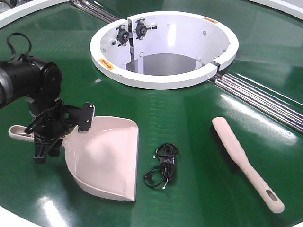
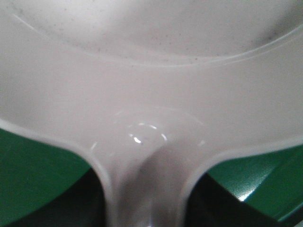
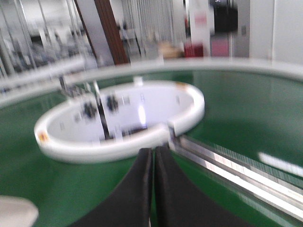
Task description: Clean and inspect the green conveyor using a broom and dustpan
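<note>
Dustpan [image 1: 110, 158] handle is straddled by left tool [image 1: 43, 150], grasp cannot be told; right tool [image 3: 153, 152] is clenched; orange labels [image 1: 102, 62] are illegible.

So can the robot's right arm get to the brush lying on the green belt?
Probably yes. The broom lies in the open on the green conveyor, with nothing on it and the black cable apart from it. The right gripper is shut and empty, so it would have to open first.
</note>
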